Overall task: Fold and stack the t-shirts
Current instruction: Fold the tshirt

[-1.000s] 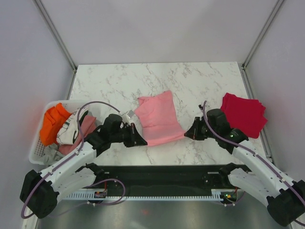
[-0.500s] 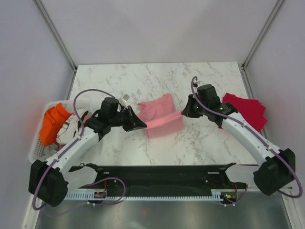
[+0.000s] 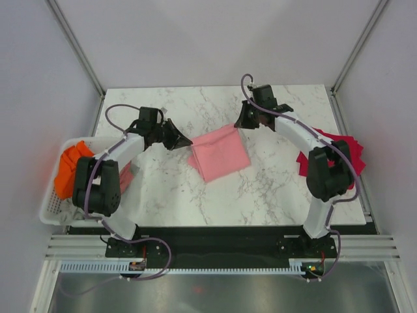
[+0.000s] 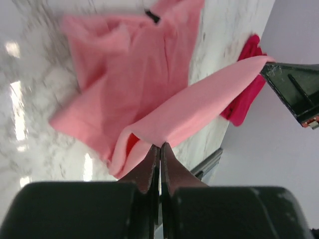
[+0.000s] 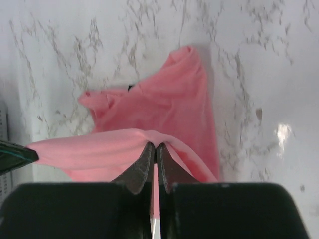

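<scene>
On the middle of a white marble-patterned table (image 3: 273, 189), a light pink cloth t-shirt (image 3: 221, 156) lies partly folded, tilted a little against the table's edges. Two black robot grippers meet it from the far side. The left gripper (image 3: 186, 141) is closed tight on one end of a raised pink edge, and the right gripper (image 3: 238, 124) is clamped on the other end (each wrist camera shows its two fingers pinched together with pink cloth between them). That edge hangs as a taut band between the two grippers, above the rest of the shirt, which rests flat on the marble. Seen from the left wrist, the band runs up and to the right, to the other gripper's dark fingers. A crimson red cloth t-shirt (image 3: 352, 149), folded, lies near the table's right edge, well apart from the pink one and partly hidden behind the right arm. At the table's left edge sits a white plastic basket (image 3: 49, 212) holding an orange cloth (image 3: 68, 169) and other garments.
</scene>
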Controlling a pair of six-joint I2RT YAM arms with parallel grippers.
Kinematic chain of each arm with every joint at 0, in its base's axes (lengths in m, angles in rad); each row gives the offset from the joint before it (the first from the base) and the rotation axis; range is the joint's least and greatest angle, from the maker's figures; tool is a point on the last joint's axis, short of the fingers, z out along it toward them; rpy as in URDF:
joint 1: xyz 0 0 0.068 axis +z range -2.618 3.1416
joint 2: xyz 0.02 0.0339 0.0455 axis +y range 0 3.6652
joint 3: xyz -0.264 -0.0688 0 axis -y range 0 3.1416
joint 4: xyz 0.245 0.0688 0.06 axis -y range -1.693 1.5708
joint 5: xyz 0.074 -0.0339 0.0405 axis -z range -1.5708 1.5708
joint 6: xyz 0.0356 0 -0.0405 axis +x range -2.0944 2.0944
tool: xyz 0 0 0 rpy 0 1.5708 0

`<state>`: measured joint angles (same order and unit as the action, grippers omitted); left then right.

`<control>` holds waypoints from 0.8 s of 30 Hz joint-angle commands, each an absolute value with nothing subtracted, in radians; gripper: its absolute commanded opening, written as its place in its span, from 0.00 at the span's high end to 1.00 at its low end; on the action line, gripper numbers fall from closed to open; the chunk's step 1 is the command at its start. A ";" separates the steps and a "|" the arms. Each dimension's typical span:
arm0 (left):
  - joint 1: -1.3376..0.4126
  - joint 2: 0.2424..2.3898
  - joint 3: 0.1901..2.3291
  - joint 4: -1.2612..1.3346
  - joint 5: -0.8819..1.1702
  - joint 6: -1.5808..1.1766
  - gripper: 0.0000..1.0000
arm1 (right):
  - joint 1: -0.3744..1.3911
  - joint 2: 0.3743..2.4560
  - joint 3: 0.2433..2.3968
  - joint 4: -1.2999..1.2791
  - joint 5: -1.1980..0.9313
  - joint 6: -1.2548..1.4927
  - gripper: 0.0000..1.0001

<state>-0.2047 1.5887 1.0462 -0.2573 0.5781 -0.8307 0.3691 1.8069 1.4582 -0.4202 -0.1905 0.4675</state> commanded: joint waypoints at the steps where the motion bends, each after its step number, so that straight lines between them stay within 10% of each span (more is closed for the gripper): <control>1: -0.149 1.750 1.202 -0.183 0.624 -0.805 0.98 | 0.336 1.971 1.646 -0.318 -0.254 0.488 0.91; 2: -0.141 1.797 1.235 -0.175 0.620 -0.807 0.94 | 0.333 2.017 1.690 -0.304 -0.279 0.491 0.66; 3: -0.137 1.877 1.265 -0.170 0.615 -0.810 0.56 | 0.334 2.096 1.774 -0.299 -0.281 0.497 0.30; 4: -0.137 1.919 1.320 -0.155 0.617 -0.808 0.43 | 0.333 2.124 1.798 -0.293 -0.278 0.495 0.02; 7: -0.140 1.953 1.306 -0.112 0.612 -0.811 0.02 | 0.331 2.135 1.755 -0.218 -0.287 0.454 0.02; 14: -0.175 1.864 1.161 -0.083 0.470 -0.776 0.07 | 0.269 2.072 1.523 -0.067 -0.392 0.448 0.26; 24: -0.218 1.911 1.140 -0.046 0.419 -0.773 0.19 | 0.268 2.173 1.548 -0.044 -0.477 0.407 0.23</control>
<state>-0.2192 1.9160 1.1374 -0.0982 0.4576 -0.8139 0.2600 2.1265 1.4971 -0.0856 -0.4217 0.4419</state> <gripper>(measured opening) 0.843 0.792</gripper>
